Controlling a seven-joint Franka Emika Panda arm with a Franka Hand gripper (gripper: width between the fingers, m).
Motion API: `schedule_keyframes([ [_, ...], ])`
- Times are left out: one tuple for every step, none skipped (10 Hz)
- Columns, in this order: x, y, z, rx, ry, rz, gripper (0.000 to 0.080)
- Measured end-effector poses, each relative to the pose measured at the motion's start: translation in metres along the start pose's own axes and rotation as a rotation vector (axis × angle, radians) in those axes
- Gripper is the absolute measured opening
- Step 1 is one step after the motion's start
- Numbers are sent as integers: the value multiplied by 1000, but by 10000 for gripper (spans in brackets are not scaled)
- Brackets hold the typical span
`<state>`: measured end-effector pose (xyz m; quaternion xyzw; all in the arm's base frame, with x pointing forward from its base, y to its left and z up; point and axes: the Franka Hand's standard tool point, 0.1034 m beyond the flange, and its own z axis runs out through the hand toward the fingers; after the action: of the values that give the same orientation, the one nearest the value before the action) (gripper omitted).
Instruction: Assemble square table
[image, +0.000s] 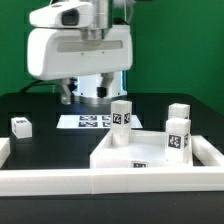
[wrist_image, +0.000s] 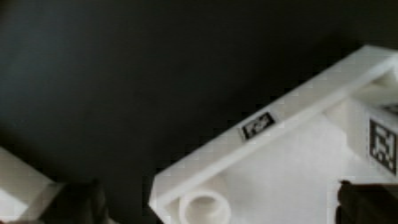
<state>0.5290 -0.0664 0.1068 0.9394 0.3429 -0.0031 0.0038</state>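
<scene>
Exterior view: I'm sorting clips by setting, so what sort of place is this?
Probably a robotics lab bench: a green backdrop, a black table carrying the marker board, and tagged white furniture parts such as the square slab.

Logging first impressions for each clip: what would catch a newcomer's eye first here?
The bulky white robot arm fills the upper part of the exterior view, above the black table. Below it, the white square tabletop lies toward that view's right, with tagged legs standing upright on it and one more leg lying apart at that view's left. The marker board lies flat behind it.
</scene>
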Motion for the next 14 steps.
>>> schedule_keyframes([
  [-13,1,1,-2,1,14,649],
  [-23,0,5,7,-5,26,649],
  [-29,2,7,11,-9,30,649],
  [-27,1,7,11,-8,30,649],
  [-28,2,7,11,-9,31,649],
  [-28,2,8,11,-10,32,649],
  [-33,3,10,10,-9,37,649],
  [-57,8,19,-5,-14,73,649],
  [-76,9,27,-1,-30,113,649],
  [-93,14,35,-4,-43,137,649],
  [-107,18,41,-15,-47,160,649],
  [-117,17,46,-9,-56,174,649],
  [-115,17,45,-10,-55,173,649],
  [-115,17,45,-10,-55,173,649],
])
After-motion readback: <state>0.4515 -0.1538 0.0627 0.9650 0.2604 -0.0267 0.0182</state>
